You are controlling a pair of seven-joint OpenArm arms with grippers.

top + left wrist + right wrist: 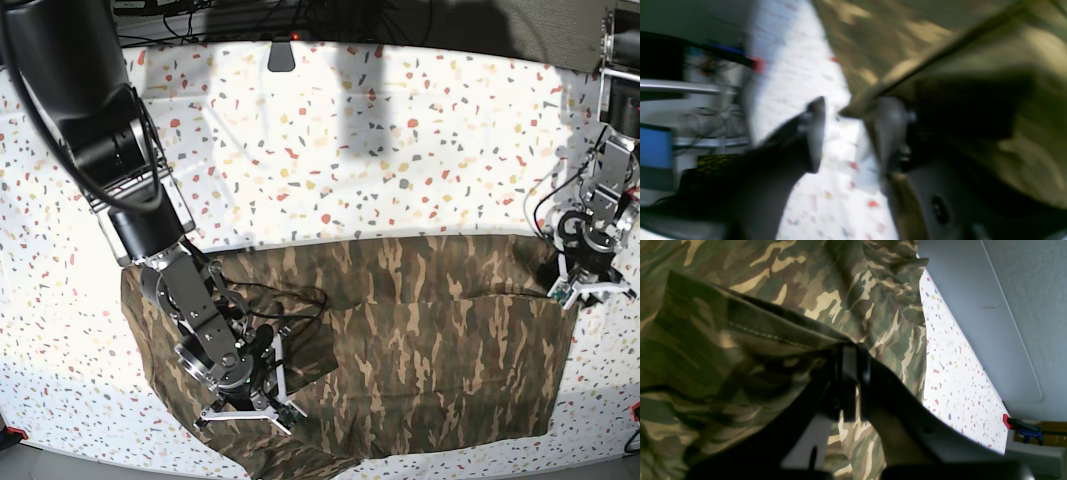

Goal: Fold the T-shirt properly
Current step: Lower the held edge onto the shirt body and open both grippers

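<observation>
Pinching the camouflage cloth T-shirt (846, 303) in my right gripper (850, 350), my left gripper (848, 133) spread beside its edge on the speckled white surface (400, 130).

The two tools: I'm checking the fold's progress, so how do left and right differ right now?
The left tool stands open, with a shirt edge in the gap; the right tool is shut on a hem. In the base view the left sits at the shirt's edge, the right over the cloth. The left wrist picture is blurred, the right sharp. Both are at the shirt.
</observation>
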